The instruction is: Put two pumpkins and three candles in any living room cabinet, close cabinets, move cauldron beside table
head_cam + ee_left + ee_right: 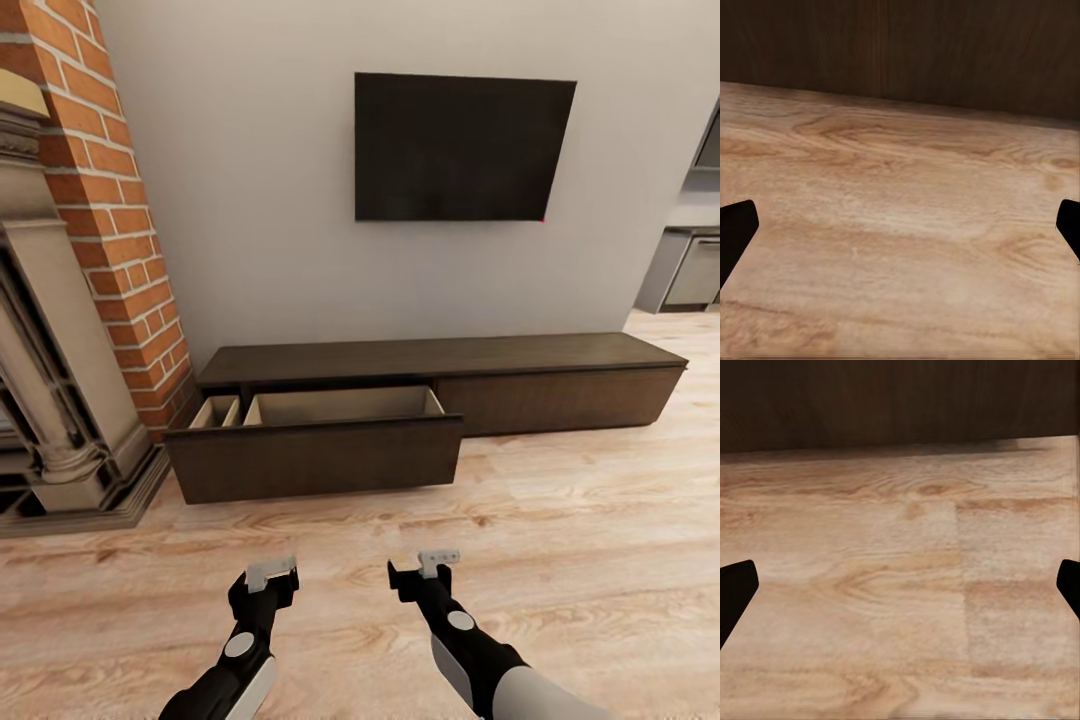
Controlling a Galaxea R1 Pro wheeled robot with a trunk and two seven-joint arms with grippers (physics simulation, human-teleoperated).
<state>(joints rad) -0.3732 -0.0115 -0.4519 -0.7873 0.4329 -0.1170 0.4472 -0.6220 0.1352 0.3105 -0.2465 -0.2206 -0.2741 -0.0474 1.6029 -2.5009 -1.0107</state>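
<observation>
Cabinet [440,385] set mid-frame against the wall under a dark TV [463,147], left drawer [315,455] pulled open, left gripper [272,574] and right gripper [432,566] held low over wood floor [560,520], fingers spread on both

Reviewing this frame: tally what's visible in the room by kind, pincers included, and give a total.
Cabinet, left drawer pulled open: 1
Wall-mounted TV: 1
Brick fireplace: 1
Pincers, left pincer and right pincer, both open and empty: 2
Pumpkins: 0
Total: 5
</observation>
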